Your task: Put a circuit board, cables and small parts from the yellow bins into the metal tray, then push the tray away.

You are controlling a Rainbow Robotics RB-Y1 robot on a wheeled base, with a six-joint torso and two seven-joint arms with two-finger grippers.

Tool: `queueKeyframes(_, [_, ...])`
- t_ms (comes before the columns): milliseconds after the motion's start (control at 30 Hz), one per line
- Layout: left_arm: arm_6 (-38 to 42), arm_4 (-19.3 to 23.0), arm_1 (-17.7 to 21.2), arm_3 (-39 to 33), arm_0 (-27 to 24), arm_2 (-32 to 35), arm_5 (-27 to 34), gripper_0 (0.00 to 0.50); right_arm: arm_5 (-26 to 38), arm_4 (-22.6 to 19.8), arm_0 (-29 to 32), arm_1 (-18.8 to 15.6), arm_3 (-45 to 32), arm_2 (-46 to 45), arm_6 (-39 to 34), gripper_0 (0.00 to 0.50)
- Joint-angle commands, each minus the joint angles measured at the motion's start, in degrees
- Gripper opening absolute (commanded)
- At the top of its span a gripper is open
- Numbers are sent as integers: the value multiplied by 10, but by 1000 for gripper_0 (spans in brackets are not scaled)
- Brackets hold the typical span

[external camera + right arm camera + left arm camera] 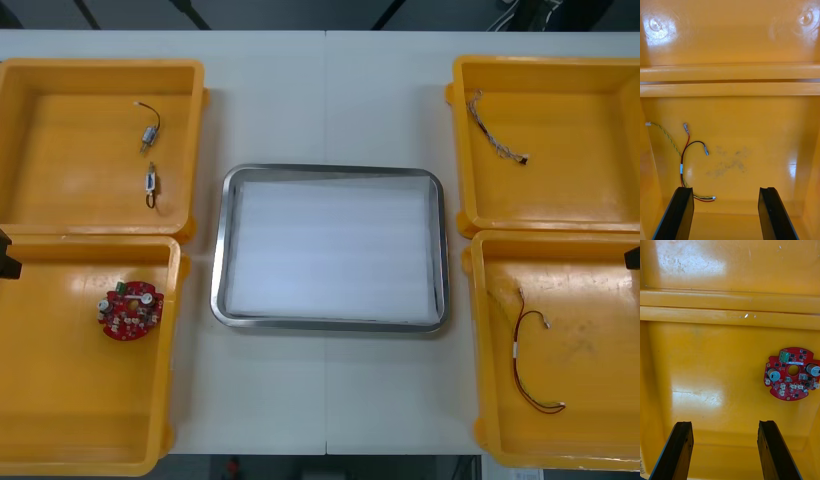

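Left claw (pixel 725 423) spread wide, empty, above near left yellow bin (pixel 715 363); round red circuit board (pixel 792 373) flat on bin floor ahead of claw, off to one side, clear of both fingers. Right claw (pixel 726 189) spread wide, empty, above near right yellow bin (pixel 752 123); red and yellow cable (pixel 681 168) lies on bin floor, well below the fingers. Metal tray (pixel 330 172), white inside, on tabletop (pixel 330 100), well apart from both claws.
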Motion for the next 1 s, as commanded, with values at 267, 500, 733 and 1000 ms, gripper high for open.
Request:
queueKeyframes(267, [-26,-5,8,-13,12,15,3,500,-5,4,7,3,-15,3,17,500])
queueKeyframes(500, [-26,-5,8,-13,12,15,3,500,-5,4,7,3,-15,3,17,500])
queueKeyframes(733, [-26,-5,8,-13,12,15,3,500,-5,4,7,3,-15,3,17,500])
queueKeyframes(1000, [-26,-5,8,-13,12,15,3,500,-5,4,7,3,-15,3,17,500])
